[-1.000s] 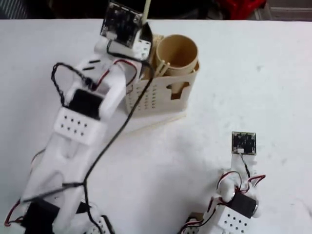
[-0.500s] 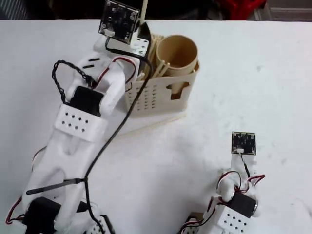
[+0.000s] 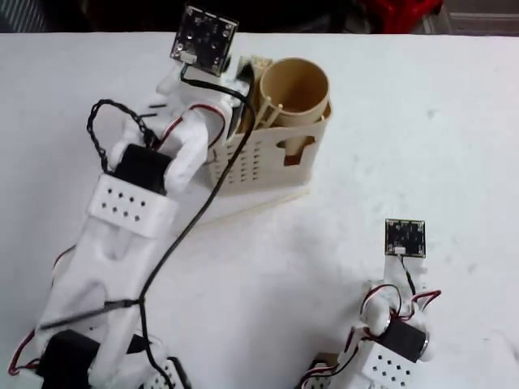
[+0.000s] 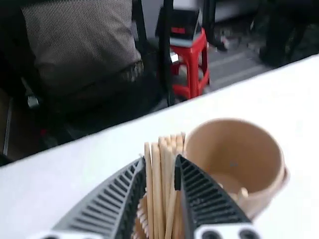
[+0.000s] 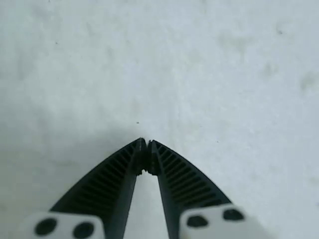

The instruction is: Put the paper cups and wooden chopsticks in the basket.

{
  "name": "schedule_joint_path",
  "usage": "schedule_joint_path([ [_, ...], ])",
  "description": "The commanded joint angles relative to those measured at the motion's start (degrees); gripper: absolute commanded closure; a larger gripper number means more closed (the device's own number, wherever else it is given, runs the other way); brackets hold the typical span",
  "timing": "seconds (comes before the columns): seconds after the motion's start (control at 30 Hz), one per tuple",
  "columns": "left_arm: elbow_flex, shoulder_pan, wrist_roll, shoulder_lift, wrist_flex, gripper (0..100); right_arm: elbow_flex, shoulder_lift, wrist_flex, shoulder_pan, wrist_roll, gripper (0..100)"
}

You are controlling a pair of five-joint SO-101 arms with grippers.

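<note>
A cream perforated basket (image 3: 268, 158) stands at the table's far middle. Inside it a tan paper cup (image 3: 293, 89) stands upright, with a bundle of wooden chopsticks (image 3: 259, 101) upright beside it. My left gripper (image 3: 241, 74) hangs over the basket's left end. In the left wrist view its fingers (image 4: 160, 159) stand slightly apart around the tops of the chopsticks (image 4: 162, 174), open, with the cup (image 4: 234, 154) just beyond. My right gripper (image 5: 144, 143) is shut and empty above bare white table, near the front right.
The right arm (image 3: 397, 340) sits folded at the table's front right, its camera board (image 3: 405, 237) facing up. The left arm's black cable (image 3: 186, 219) loops down past the basket's front. A red stool (image 4: 187, 55) and dark chairs stand beyond the table's far edge.
The long chopstick that stuck up above the left gripper has dropped down into the basket. The left gripper has shifted slightly over the basket. The right arm has not moved.
</note>
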Motion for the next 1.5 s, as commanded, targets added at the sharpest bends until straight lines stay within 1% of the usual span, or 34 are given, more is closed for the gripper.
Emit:
schedule_joint_path([
  [0.0, -2.55, 3.21, -4.04, -9.71, 12.4, 88, 0.53, -1.01, 0.13, 0.22, -0.35, 98.1],
  [0.1, -2.02, 6.37, -8.62, -18.15, 17.23, 88, 0.53, -1.01, 0.13, 0.22, -0.35, 98.1],
  [0.2, 0.35, 10.51, -11.43, -24.4, 21.63, 88, 0.53, -1.01, 0.13, 0.22, -0.35, 98.1],
  [0.3, 5.45, 13.93, -14.15, -25.8, 24.7, 88, 0.53, -1.01, 0.13, 0.22, -0.35, 98.1],
  [0.4, 12.57, 15.43, -21.1, -23.6, 25.58, 88, 0.53, -1.01, 0.13, 0.22, -0.35, 98.1],
  [0.47, 17.93, 15.43, -23.03, -21.49, 23.82, 88, 0.53, -1.01, 0.13, 0.22, -0.35, 98.1],
  [0.57, 26.2, 14.81, -24.26, -17.71, 16.35, 88, 0.53, -1.01, 0.13, 0.22, -0.35, 98.1],
  [0.67, 30.59, 14.64, -28.48, -10.77, 10.73, 88, 0.53, -1.01, 0.13, 0.22, -0.35, 98.1],
  [0.8, 28.48, 12.79, -30.24, 4.09, 5.45, 88, 0.53, -1.01, 0.13, 0.22, -0.35, 98.1],
  [0.93, 18.2, 9.36, -33.41, 20.44, 5.19, 88, 0.53, -1.01, 0.13, 0.31, -0.35, 98.1],
  [1.03, 11.69, 6.99, -34.02, 29.32, 5.27, 88, 0.53, -1.01, 0.13, 0.22, -0.35, 98.1],
  [1.13, 8.62, 5.76, -34.02, 33.45, 5.98, 88, 0.53, -1.01, 0.13, 0.22, -0.35, 98.1],
  [1.47, 7.74, 5.58, -33.58, 38.55, 7.12, 88, 0.53, -1.01, 0.13, 0.22, -0.35, 98.1],
])
